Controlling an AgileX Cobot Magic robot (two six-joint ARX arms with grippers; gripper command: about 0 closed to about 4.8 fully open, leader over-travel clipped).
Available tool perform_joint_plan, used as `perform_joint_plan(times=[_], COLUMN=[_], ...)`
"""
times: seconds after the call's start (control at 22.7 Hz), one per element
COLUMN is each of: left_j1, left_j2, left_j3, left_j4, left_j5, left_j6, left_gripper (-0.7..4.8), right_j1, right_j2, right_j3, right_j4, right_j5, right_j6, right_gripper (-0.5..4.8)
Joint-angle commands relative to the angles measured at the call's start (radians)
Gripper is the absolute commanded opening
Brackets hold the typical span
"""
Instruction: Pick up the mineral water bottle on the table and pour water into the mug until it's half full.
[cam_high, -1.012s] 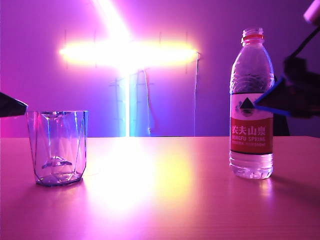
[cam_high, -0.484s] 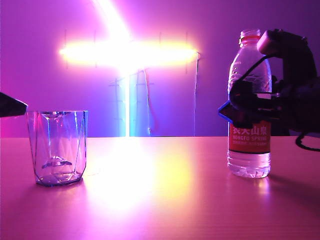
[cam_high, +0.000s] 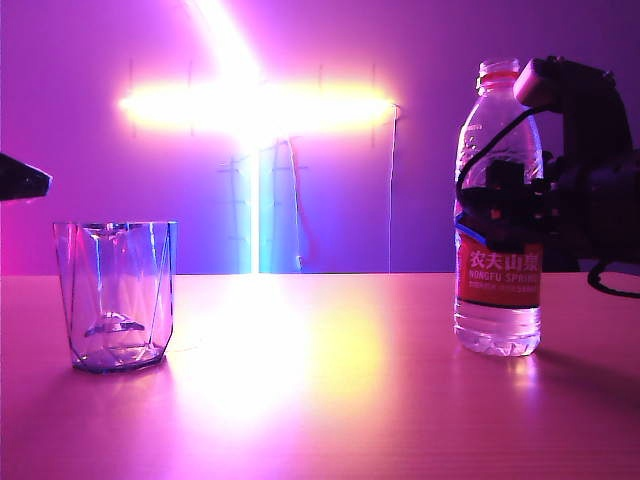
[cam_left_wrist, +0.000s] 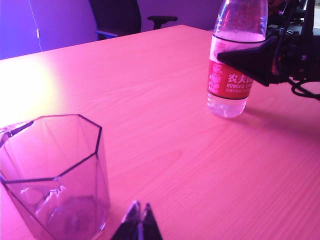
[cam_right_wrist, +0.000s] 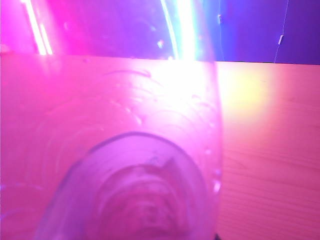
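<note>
Left edge of the exterior view: your left gripper (cam_high: 22, 180) hangs parked above and just left of the mug; in the left wrist view its two fingers (cam_left_wrist: 131, 217) sit pressed together, closed on nothing.

Lower left: short clear faceted glass mug (cam_high: 115, 296) stands upright on the pink-tinted light wood table (cam_high: 330, 400). It looks empty to me, though the lighting makes that hard to confirm. No pour done yet.

Right side: tall clear ribbed mineral water bottle (cam_high: 499, 205) with red neck ring and red-and-white label, upright, base on the table, well apart from the mug. Water (cam_high: 497, 328) shows in the clear base below the label.

Your right gripper (cam_high: 500, 205) is at the bottle's mid-height, dark jaws on either side of the body at the label's upper edge. Whether they're actually clamped I can't tell; the right wrist view is filled by the bottle wall (cam_right_wrist: 115, 150).

Status: approach done, grasp in progress at best. Left: secure grip, lift, carry over to the mug, tilt, fill to half.
</note>
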Motion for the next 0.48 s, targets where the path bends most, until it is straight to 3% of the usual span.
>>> perform_joint_plan(times=[0.04, 0.13, 0.22, 0.35, 0.48], left_j1=[0.031, 0.101, 0.172, 0.275, 0.312], left_j2=[0.0, -0.004, -0.005, -0.006, -0.014], left_j3=[0.002, 0.002, 0.002, 0.002, 0.002], left_j4=[0.005, 0.005, 0.005, 0.004, 0.005], left_j5=[0.003, 0.003, 0.001, 0.001, 0.002], left_j6=[-0.003, -0.003, -0.003, -0.003, -0.003], left_gripper=[-0.02, -0.02, -0.02, -0.02, -0.02], right_j1=[0.008, 0.034, 0.077, 0.177, 0.23], right_j2=[-0.052, -0.1, -0.132, -0.142, -0.134], right_j3=[0.017, 0.058, 0.116, 0.297, 0.419], right_j4=[0.031, -0.03, -0.161, -0.506, -0.726], right_j5=[-0.076, -0.139, -0.137, -0.137, -0.106], right_j6=[-0.015, -0.076, -0.144, -0.339, -0.472], right_gripper=[2.37, 2.37, 2.37, 2.37, 2.37])
